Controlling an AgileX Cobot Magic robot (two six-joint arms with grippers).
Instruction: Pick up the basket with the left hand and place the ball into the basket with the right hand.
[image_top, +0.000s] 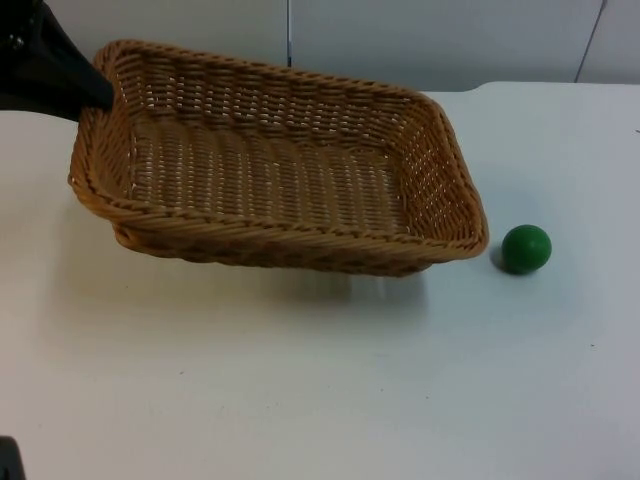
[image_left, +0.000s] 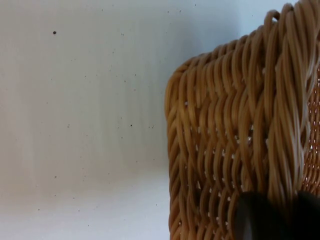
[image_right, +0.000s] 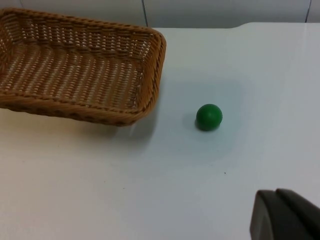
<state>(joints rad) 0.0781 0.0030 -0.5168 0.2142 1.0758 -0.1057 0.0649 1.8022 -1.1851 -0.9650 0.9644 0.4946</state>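
Note:
A brown wicker basket (image_top: 280, 170) hangs a little above the white table and casts a shadow below its front wall. My left gripper (image_top: 97, 92) is shut on the rim at the basket's far left corner. In the left wrist view a black fingertip (image_left: 257, 217) presses on the woven wall (image_left: 225, 140). A green ball (image_top: 526, 248) rests on the table just right of the basket's front right corner, apart from it. The right wrist view shows the basket (image_right: 75, 70), the ball (image_right: 209, 117) and my right gripper (image_right: 285, 216), which is well back from the ball.
The grey partition wall (image_top: 440, 40) closes the table behind the basket. White table top (image_top: 320, 380) stretches in front of the basket and the ball. A small dark shape (image_top: 8, 460) sits at the front left corner.

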